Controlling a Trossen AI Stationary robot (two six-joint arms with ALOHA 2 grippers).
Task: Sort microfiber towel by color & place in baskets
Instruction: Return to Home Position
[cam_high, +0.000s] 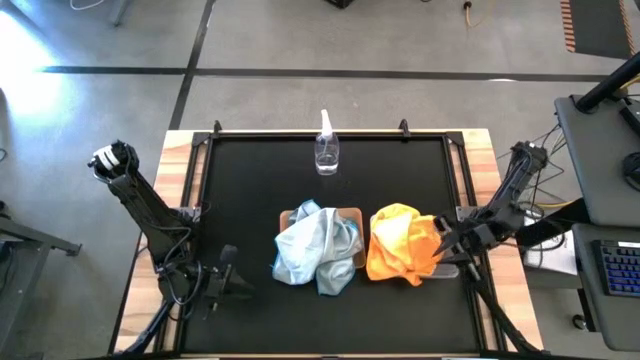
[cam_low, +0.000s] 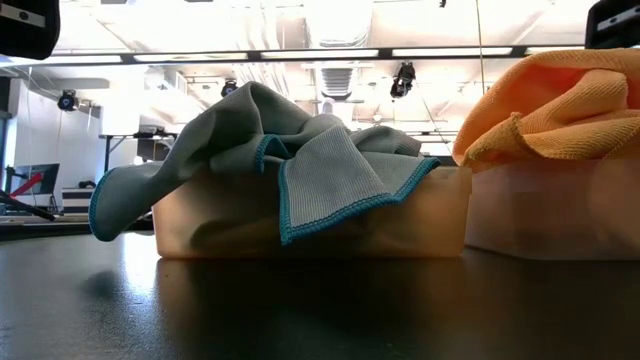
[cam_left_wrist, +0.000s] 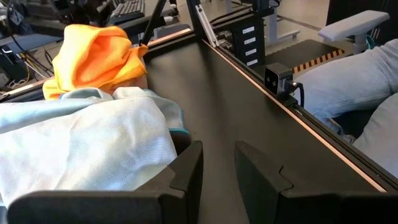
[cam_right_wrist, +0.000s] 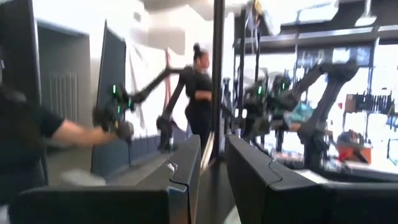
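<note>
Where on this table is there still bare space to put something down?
Bare black mat left of the blue towels, and both sides of the spray bottle. Crowded: tan basket and grey basket side by side, right gripper beside the orange towels.

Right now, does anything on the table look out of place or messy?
Nothing is spilled or damaged. The blue towels heap above the tan basket and hang over its rim; the orange towels bulge over the grey basket. The bottle stands upright.

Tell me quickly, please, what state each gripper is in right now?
Left gripper: open, empty, near the blue towels.
Right gripper: open, empty, beside the orange towels.
</note>
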